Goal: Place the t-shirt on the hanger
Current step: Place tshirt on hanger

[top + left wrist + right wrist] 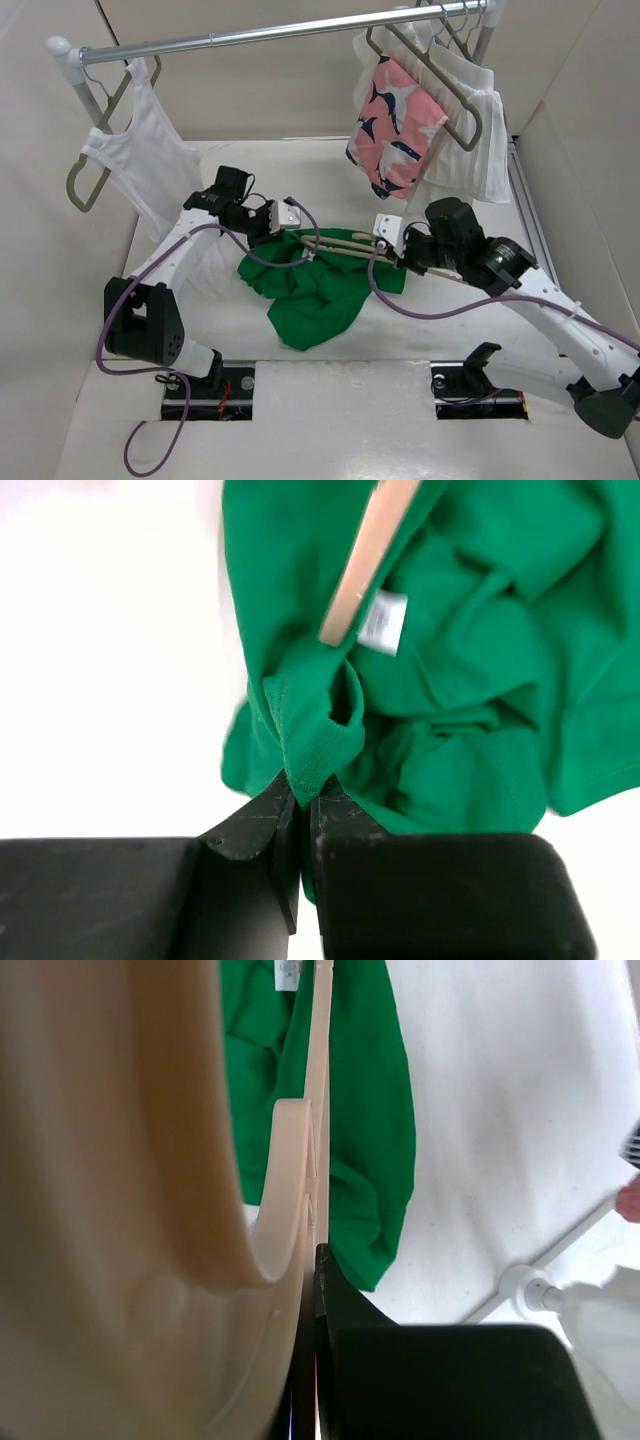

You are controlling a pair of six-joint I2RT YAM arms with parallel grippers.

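Overhead, the white table carries a metal clothes rail along its far side, with a white tank top hung at the left and a pink patterned garment at the right.

The t-shirt lies crumpled mid-table between the two arms. Its sleeves and outline are lost in folds, so I cannot tell front from back.

The hanger runs across the shirt's far edge. From above, its hook end is hidden under the right gripper. In the right wrist view the hanger is a blurred beige mass filling the left half. The jaws are clamped on it, with only one black finger clearly showing.

The left gripper is pinched tight on a ribbed edge of the t-shirt, and the green cloth bunches right at its tips. Just beyond, the hanger's arm ends against the fabric beside the small white neck label.
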